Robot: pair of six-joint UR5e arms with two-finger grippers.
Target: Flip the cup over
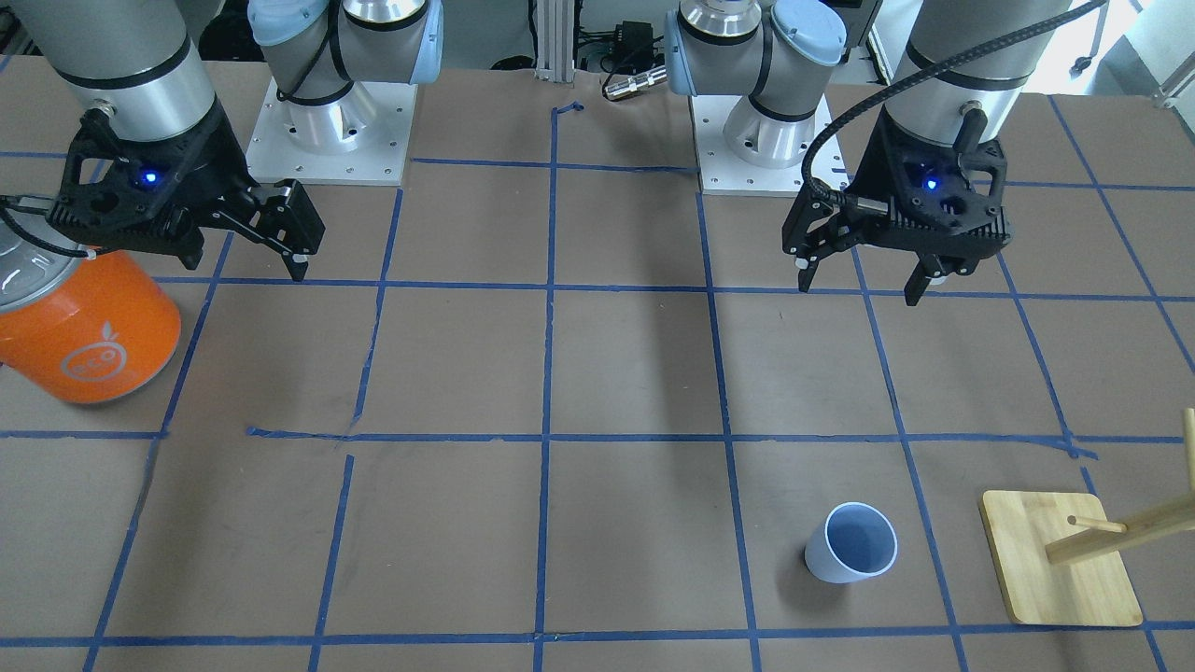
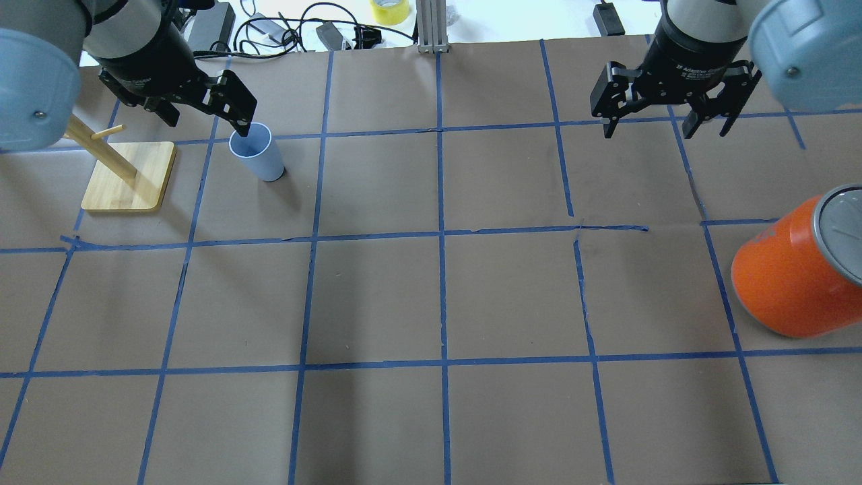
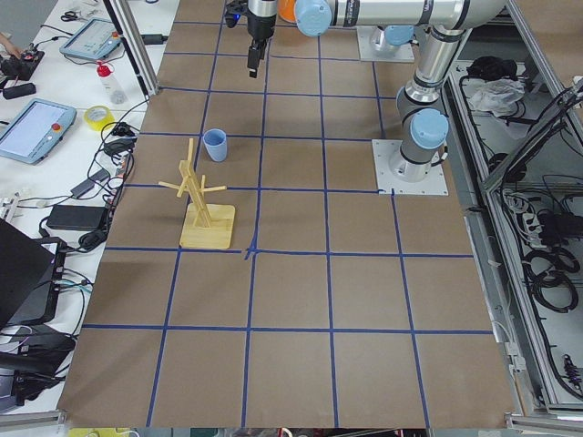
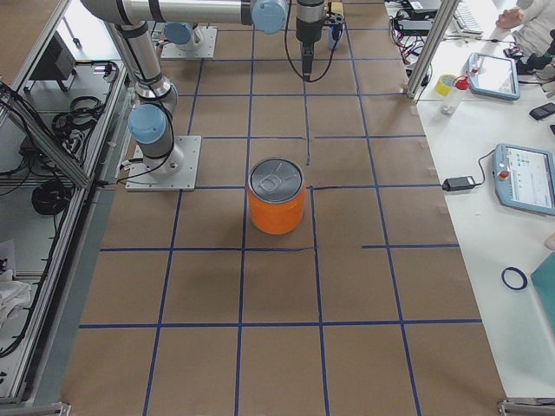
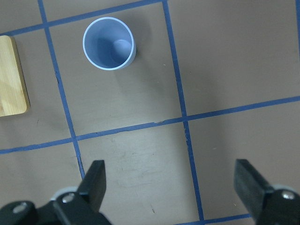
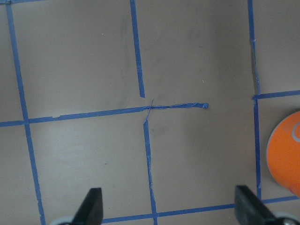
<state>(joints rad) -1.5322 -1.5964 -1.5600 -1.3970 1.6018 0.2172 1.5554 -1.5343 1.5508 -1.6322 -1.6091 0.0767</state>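
The cup (image 1: 851,543) is a small pale blue tumbler standing upright with its mouth up, next to the wooden stand. It also shows in the overhead view (image 2: 257,151), the exterior left view (image 3: 215,144) and the left wrist view (image 5: 109,43). My left gripper (image 1: 859,285) is open and empty, held high above the table and apart from the cup, as the overhead view (image 2: 205,114) and the left wrist view (image 5: 171,187) show. My right gripper (image 1: 243,257) is open and empty, high over the other side of the table (image 2: 667,128), with bare paper under it (image 6: 168,211).
A large orange can (image 1: 89,327) with a silver top stands on the right arm's side (image 2: 794,269) (image 4: 277,195). A wooden peg stand on a bamboo base (image 1: 1060,555) (image 2: 128,175) sits close beside the cup. Blue tape lines grid the brown table cover.
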